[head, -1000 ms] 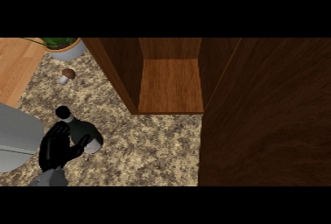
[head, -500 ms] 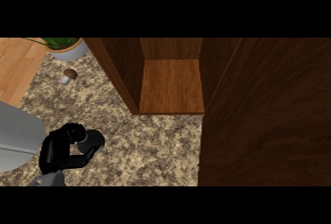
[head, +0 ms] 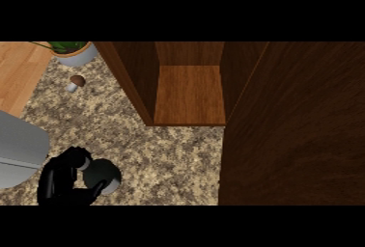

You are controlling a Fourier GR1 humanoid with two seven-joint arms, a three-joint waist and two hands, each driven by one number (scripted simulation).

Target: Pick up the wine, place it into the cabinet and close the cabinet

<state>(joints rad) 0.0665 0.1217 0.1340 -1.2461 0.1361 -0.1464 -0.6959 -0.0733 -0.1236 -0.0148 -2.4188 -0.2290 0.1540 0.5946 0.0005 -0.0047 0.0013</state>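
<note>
Nearest the view's lower edge, at its left, the robot's black left hand had its fingers and thumb curled round a dark, rounded wine bottle. The bottle was seen from above, so that little more than a dark disc showed between the fingers. The bottle sat low over the speckled beige-and-brown stone counter; whether it touched the stone could not be told. Just left of the hand, a broad pale grey rounded shape filled the left edge; what it was could not be made out. The right hand did not show anywhere.

Further on, past a stretch of counter, stood the open dark brown wooden cabinet. Its lighter brown shelf floor was exposed between two dark side walls. The bottle lay well apart from that shelf, nearer and to the left of its front edge. To the right of the opening, a large dark brown wooden panel, apparently the cabinet's door, covered the whole right side of the view from near to far.

Farther left on the counter stood a small brown-capped mushroom with a white stem. Beyond it, at the far edge, was a pale grey round pot holding a green plant. A light orange-brown wooden surface occupied the far left corner beside the pot.
</note>
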